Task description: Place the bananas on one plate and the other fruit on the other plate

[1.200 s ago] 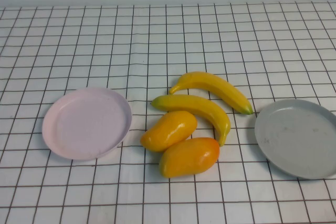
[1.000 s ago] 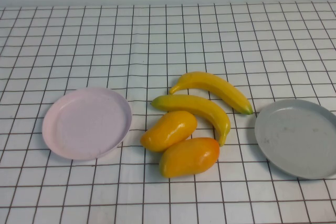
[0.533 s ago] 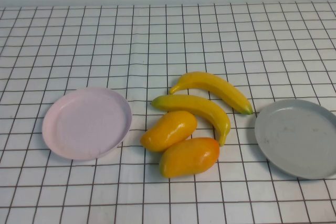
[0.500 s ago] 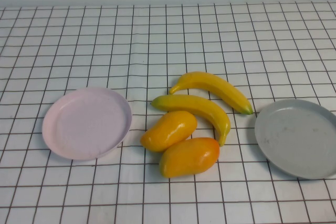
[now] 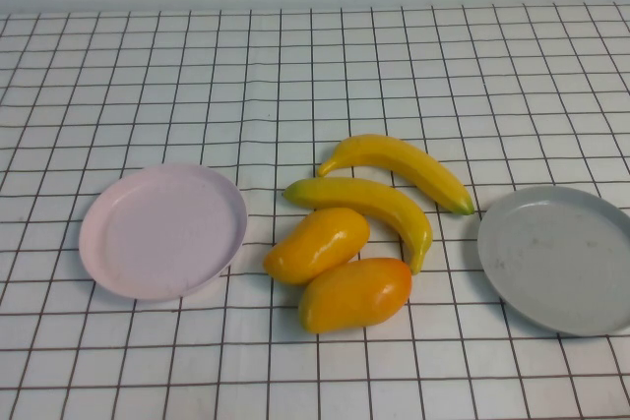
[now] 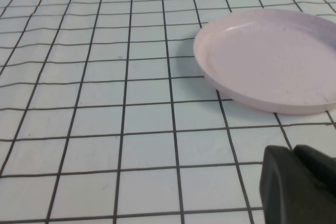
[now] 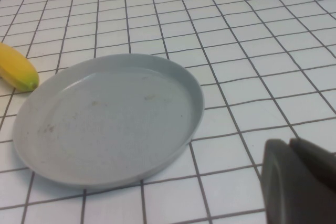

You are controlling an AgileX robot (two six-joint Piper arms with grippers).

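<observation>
At table centre, the bananas (image 5: 394,189) and the other fruit (image 5: 335,268) lie touching, between pink plate (image 5: 162,231) and grey plate (image 5: 556,258). Left gripper (image 6: 299,184) and right gripper (image 7: 299,182) — both closed — sit beside their plates. Risk: grabbing one nudges its neighbour, which could roll.

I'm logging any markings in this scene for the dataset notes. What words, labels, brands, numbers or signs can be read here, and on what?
None: no text shows anywhere.
The pink plate, grey plate, two bananas and two mango-like fruits are unmarked.
The tablecloth carries only a black grid.
The left gripper and right gripper, both shut, show no label.
</observation>
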